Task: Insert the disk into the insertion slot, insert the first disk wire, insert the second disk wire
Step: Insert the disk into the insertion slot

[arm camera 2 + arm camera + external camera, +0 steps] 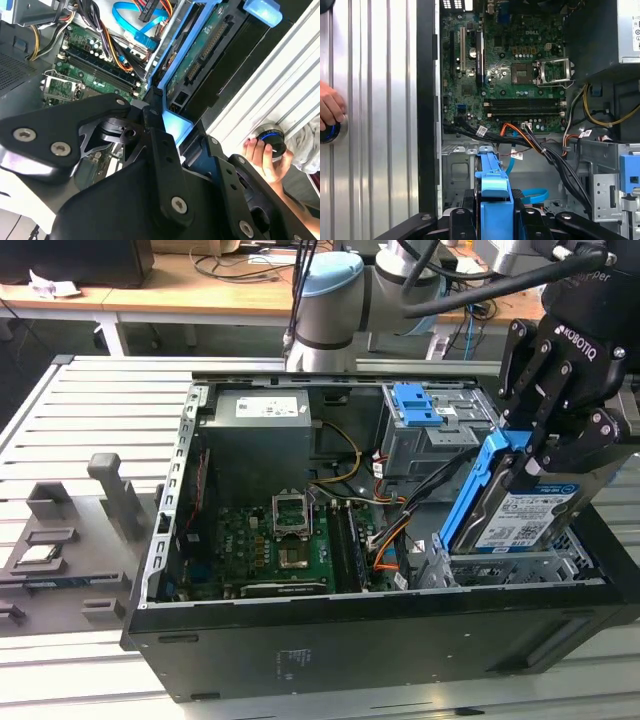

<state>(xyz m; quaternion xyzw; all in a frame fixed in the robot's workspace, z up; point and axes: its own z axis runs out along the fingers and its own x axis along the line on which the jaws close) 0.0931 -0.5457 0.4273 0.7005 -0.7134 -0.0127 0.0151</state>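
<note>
**Hard drive poised at the mouth of its bay**

The disk (520,505), a silver-grey hard drive in a bright blue carrier, hangs tilted at the lower right of the exterior view. Its lower end sits at the mouth of the insertion slot (505,570), and its upper end is raised toward the frame's right edge. The robot's black hand (545,440) is closed on that upper end, gripping the drive by its carrier. The drive is not yet seated, and its connector edge (207,47) looks bare in the second wrist view.

Seating it cleanly would seem to call for three things:
- levelling the tilt so the carrier's rails run true with the bay's side walls;
- pushing straight down into the bay rather than sideways;
- keeping the bundle of orange and black wires (385,540), just beside the slot toward frame centre, out of the opening.

Behind the slot stands a taller drive cage with a blue latch (430,425), and the motherboard (275,540) fills the case's middle. The open tower case (350,655) lies on a slatted metal surface (90,400). In the first wrist view, a person's fingers (329,107) rest on a blue-ringed knob (331,131) outside the case.
</note>
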